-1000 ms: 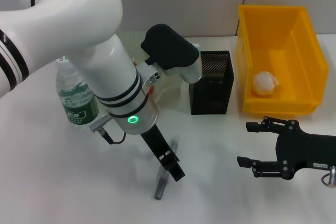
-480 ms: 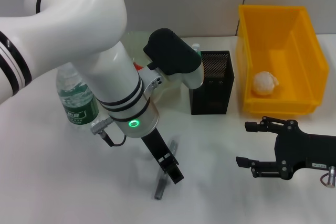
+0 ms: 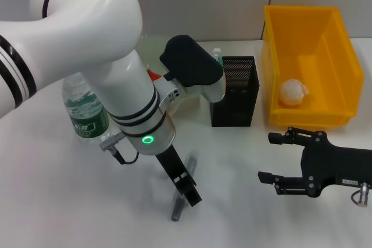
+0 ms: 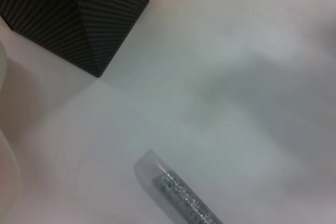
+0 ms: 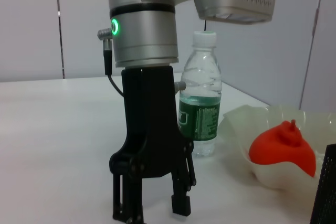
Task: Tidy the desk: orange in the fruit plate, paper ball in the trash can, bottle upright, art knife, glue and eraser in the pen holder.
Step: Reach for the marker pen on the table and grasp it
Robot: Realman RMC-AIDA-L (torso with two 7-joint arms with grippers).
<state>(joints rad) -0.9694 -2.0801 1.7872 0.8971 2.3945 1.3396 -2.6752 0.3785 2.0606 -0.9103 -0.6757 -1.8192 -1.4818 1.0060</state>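
The grey art knife (image 3: 181,198) lies on the white desk (image 3: 70,201) in front of me; its clear end shows in the left wrist view (image 4: 176,195). My left gripper (image 3: 189,196) stands open right over it, fingers apart on either side (image 5: 152,211). The bottle (image 3: 86,111) stands upright at the left (image 5: 201,109). The orange (image 5: 282,148) rests in the fruit plate (image 5: 242,129), mostly hidden behind my left arm in the head view. The paper ball (image 3: 293,92) lies in the yellow trash can (image 3: 337,45). A mint-green glue tip (image 3: 217,54) shows at the pen holder (image 3: 234,92). The eraser is out of view. My right gripper (image 3: 279,158) hovers open at the right.
The pen holder's corner (image 4: 94,19) stands a short way from the knife. The trash can sits at the back right, just beyond my right gripper. My bulky left arm (image 3: 110,68) covers the middle back of the desk.
The left gripper has sunk a little lower over the art knife. The right gripper has drifted slightly to the left. The knife has not moved.
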